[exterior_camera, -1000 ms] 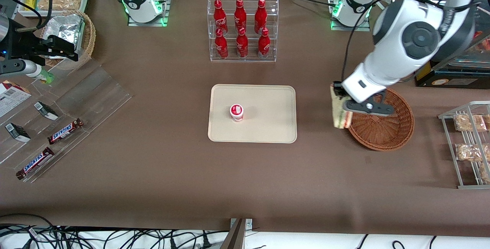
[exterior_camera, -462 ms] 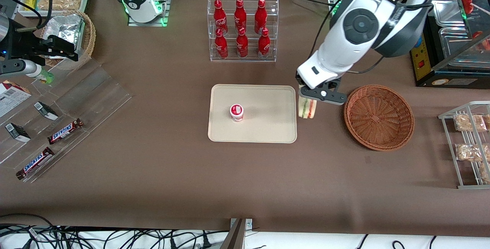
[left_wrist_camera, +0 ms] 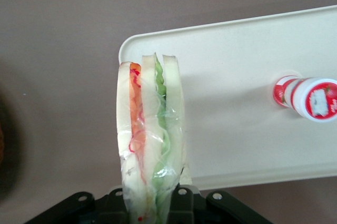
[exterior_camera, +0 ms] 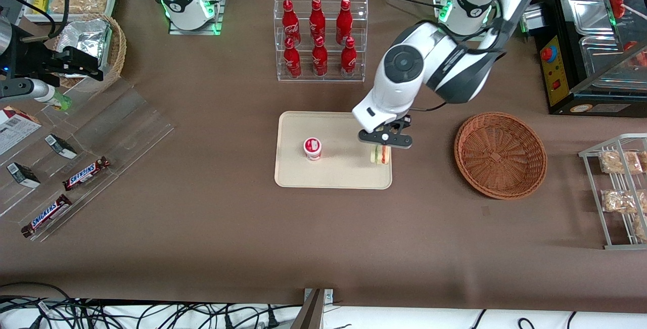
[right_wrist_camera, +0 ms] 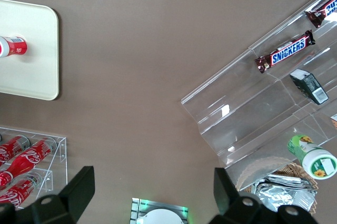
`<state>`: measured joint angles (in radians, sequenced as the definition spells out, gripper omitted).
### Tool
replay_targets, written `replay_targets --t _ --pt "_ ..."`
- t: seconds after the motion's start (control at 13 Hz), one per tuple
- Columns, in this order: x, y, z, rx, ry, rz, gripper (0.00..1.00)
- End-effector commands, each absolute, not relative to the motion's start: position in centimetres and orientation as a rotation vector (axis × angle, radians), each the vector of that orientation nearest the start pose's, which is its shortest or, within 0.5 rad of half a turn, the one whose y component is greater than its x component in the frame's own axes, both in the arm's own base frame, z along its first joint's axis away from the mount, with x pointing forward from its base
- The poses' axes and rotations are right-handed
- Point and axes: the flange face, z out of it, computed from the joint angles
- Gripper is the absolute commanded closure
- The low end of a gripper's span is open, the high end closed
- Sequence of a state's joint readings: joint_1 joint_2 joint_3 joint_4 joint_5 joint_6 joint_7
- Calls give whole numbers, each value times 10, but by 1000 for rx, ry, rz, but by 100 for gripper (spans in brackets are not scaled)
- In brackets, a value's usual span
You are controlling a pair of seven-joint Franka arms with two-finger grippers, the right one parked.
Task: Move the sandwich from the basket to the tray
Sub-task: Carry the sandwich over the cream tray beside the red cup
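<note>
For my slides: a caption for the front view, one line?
Gripper holds the sandwich over the tray edge, beside a small cup; basket empty.

From the front I lose most of the sandwich (exterior_camera: 380, 155) under the hand (exterior_camera: 385, 139); only its lower end shows at the tray's (exterior_camera: 333, 172) edge nearest the basket. In the wrist view the hand's (left_wrist_camera: 152, 208) fingertips are covered by the wrap, and the small cup (left_wrist_camera: 310, 98) is cut off by the frame.
</note>
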<state>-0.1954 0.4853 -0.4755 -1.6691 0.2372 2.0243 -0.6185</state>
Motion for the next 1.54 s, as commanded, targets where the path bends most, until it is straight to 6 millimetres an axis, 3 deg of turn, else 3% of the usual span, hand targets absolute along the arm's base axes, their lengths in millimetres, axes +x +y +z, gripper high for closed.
replay_targets --t 0.0,0.15,0.38,1.08,1.46 --pt "551 -386 314 -3103 179 76 100" --pt "550 -393 291 -3099 91 48 100" --pt "546 -399 261 -3069 113 33 100" --pt "530 -412 221 -3030 185 81 99" --pt "528 -414 211 -2989 142 26 80"
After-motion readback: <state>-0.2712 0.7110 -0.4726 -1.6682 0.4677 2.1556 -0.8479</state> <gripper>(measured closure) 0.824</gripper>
